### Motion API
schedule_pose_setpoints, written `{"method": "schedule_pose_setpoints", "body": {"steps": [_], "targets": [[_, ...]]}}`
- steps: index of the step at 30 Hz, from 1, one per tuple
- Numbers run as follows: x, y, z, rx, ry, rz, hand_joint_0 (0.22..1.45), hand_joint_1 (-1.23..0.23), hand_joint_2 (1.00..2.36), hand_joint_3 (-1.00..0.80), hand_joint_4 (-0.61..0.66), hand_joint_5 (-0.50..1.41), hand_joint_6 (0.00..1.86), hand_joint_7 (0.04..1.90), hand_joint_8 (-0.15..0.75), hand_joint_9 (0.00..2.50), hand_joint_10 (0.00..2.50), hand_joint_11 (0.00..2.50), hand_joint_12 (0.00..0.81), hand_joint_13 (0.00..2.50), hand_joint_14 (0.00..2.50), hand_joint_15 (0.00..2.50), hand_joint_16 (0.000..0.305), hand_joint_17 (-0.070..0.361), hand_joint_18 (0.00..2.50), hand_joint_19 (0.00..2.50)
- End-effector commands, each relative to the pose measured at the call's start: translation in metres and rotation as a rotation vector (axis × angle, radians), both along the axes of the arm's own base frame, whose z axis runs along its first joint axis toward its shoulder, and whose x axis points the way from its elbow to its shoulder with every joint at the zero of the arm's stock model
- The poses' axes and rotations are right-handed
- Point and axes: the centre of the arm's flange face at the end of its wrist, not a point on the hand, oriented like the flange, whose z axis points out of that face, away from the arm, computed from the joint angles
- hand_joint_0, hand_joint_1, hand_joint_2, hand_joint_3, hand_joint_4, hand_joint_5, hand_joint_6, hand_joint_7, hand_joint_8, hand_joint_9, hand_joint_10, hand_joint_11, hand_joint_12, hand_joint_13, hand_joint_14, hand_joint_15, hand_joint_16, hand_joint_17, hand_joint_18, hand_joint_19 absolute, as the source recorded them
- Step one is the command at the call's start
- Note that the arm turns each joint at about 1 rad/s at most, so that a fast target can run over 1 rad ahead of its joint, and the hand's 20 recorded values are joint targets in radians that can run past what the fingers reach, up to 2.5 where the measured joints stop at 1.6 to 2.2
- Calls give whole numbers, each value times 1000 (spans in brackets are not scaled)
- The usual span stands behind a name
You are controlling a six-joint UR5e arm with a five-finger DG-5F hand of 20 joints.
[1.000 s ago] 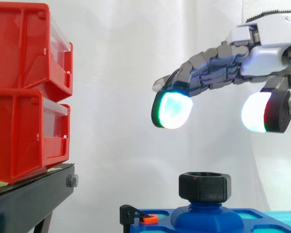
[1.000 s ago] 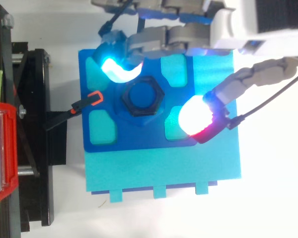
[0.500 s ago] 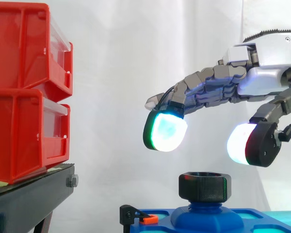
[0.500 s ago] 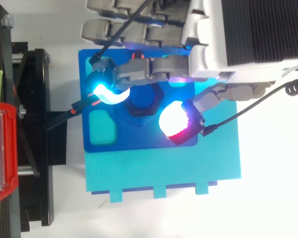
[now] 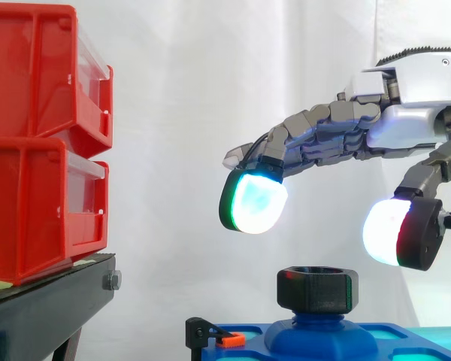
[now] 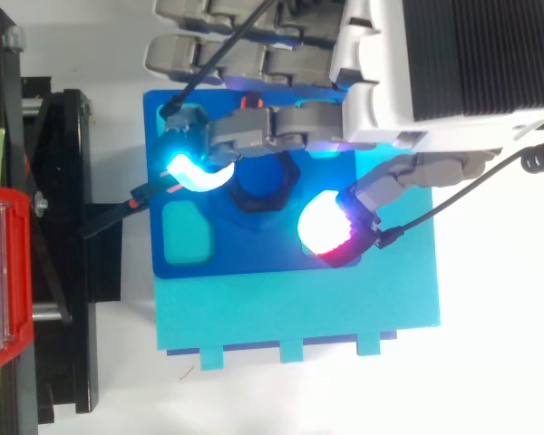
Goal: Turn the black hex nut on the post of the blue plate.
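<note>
The black hex nut (image 5: 318, 289) sits on the blue post (image 5: 320, 335) of the blue plate (image 6: 254, 258). From above, the nut (image 6: 259, 188) is partly covered by the fingers. My hand (image 5: 406, 124) hovers above it, clear of the nut, with its fingers loosely bent and spread. One glowing fingertip (image 5: 252, 202) hangs above and left of the nut, and the thumb's pad (image 5: 395, 232) hangs above and right of it. Nothing is held between them.
Stacked red bins (image 5: 45, 143) stand on a black stand (image 5: 52, 308) at the left. A small black clip with an orange tip (image 5: 219, 336) lies on the plate's left edge. The plate rests on a larger cyan base (image 6: 299, 317). A white curtain hangs behind.
The hand came down and forward over the nut during the last second. Since half a second ago the thumb's pad has dropped lower and swung slightly away to the right.
</note>
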Motion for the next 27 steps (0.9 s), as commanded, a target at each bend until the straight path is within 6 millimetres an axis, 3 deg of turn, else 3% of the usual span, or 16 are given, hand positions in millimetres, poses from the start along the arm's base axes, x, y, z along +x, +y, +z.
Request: {"method": "schedule_pose_setpoints", "body": {"steps": [1,11,27], "targets": [[0,0,0,0,-1,0,478,-911,1000,-500,-24,-300,502,697,131,0,0,58,306,18,0,21,46,104,44,175],[0,-1,0,-2,-4,-1,510,-979,1000,-500,-49,-300,501,661,124,12,1,8,301,46,1,0,45,101,105,126],[2,-3,1,-25,-20,-8,513,-960,1000,-500,-55,-300,501,663,124,20,0,33,299,28,0,0,44,100,101,139]]}}
